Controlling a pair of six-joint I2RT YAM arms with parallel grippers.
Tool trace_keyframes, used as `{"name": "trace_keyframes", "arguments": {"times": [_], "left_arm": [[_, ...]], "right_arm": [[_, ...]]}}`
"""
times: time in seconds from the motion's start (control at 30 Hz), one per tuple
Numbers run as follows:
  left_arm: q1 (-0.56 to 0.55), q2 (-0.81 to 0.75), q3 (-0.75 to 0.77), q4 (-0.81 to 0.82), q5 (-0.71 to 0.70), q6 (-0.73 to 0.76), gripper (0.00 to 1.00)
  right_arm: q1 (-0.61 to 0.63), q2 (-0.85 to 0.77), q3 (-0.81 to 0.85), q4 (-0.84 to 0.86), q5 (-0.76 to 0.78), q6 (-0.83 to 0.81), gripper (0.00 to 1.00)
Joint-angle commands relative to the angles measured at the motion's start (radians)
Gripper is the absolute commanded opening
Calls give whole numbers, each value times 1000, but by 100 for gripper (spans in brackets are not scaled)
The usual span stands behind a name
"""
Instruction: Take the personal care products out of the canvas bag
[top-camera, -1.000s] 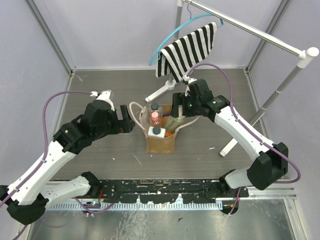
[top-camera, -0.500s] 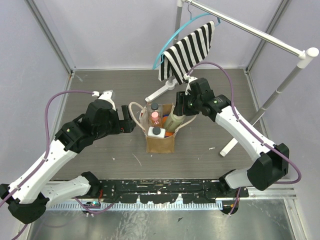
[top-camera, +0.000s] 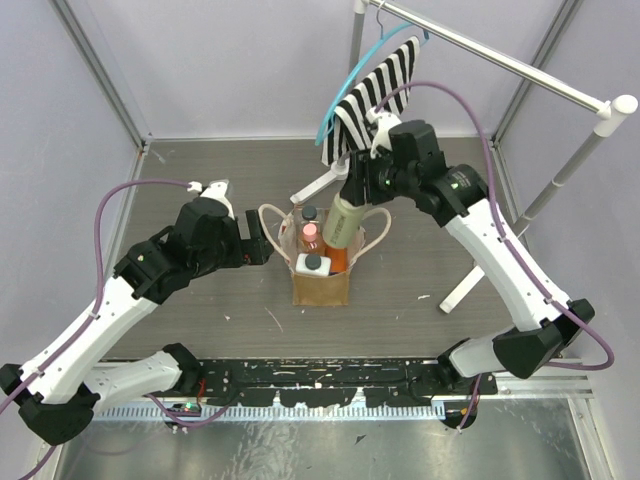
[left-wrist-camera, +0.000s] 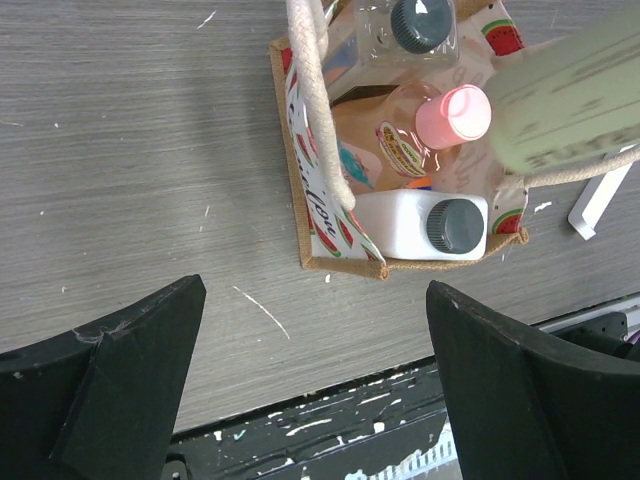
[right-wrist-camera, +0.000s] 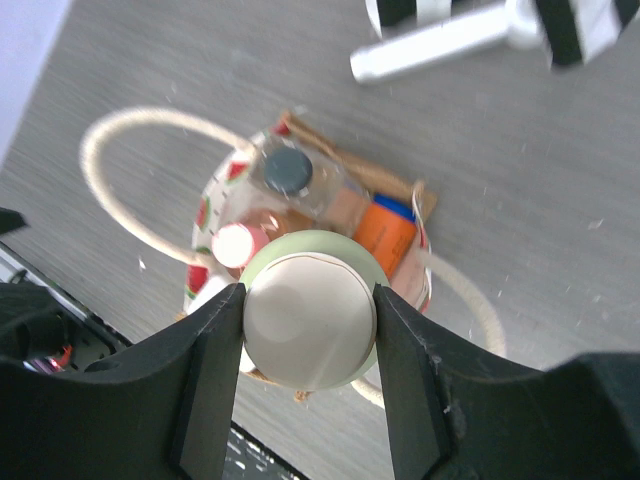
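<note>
While the right gripper (right-wrist-camera: 310, 322) is pinching the tall cream plastic bottle (top-camera: 341, 222) near its cap, likely light, stiff, slick, the left gripper (left-wrist-camera: 315, 375) is hovering spread.

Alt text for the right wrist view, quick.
The right gripper is shut on the tall cream bottle, seen end-on above the canvas bag. An orange bottle and a dark-capped bottle sit inside the bag.
</note>
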Motion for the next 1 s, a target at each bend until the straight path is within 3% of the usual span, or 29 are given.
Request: {"name": "trace_keyframes", "arguments": {"times": [0.0, 0.23, 0.47, 0.73, 0.97], "left_arm": [[2, -3, -11, 25, 12, 6, 99], [0, -10, -12, 17, 1, 9, 99], [2, 9, 0, 12, -42, 2, 99], [-5, 88, 60, 15, -17, 11, 99], [-29, 185, 101, 77, 32, 10, 99]], "right_arm": [[2, -7, 213, 95, 31, -33, 31], [2, -34, 259, 106, 307, -43, 32], [2, -62, 169, 114, 624, -61, 32], [-32, -92, 13, 127, 676, -23, 33], [-77, -118, -252, 219, 670, 8, 34]]}}
